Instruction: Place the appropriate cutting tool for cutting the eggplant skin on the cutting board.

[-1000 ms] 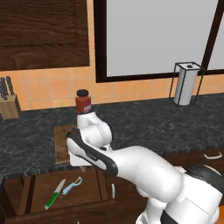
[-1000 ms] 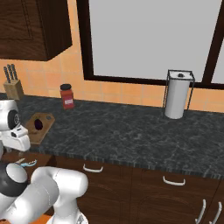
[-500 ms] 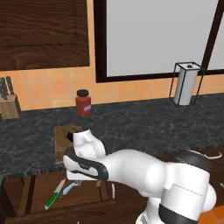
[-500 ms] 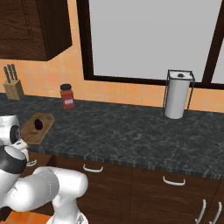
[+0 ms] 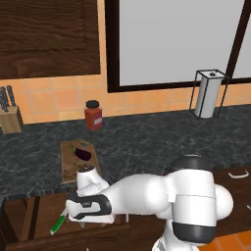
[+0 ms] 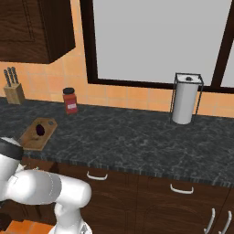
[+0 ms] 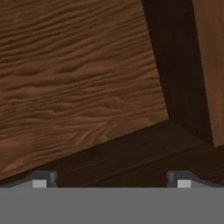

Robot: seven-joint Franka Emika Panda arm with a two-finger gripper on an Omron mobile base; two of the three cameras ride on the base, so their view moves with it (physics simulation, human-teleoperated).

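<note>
The arm bends down from the lower right of the left base view, and its hand reaches into the open drawer (image 5: 34, 215) below the near edge of the dark stone counter (image 5: 147, 142). In the hand view the gripper (image 7: 111, 180) hangs close over the drawer's brown wooden floor, near a dark corner where two walls meet. Its two fingertips (image 7: 40, 180) stand wide apart with nothing between them, so the gripper is spread open and holds nothing.

A green-handled knife (image 5: 58, 224) lies slanted on the drawer floor, just left of the hand; its blade end is hidden behind the wrist. The peeler cannot be made out; the hand covers the part of the drawer beside the knife.

On the counter above the drawer lies the cutting board (image 5: 71, 164), a light-brown wooden rectangle at the near edge. The eggplant (image 5: 82, 154) rests on its far half, dark purple and glossy; in the right base view it sits on the board (image 6: 32, 139) as well.

Farther back, a red jar with a dark lid (image 5: 93, 115) stands near the tiled wall. A wooden knife block (image 5: 10, 116) sits at the far left, and a paper towel holder (image 5: 208, 93) at the far right.
</note>
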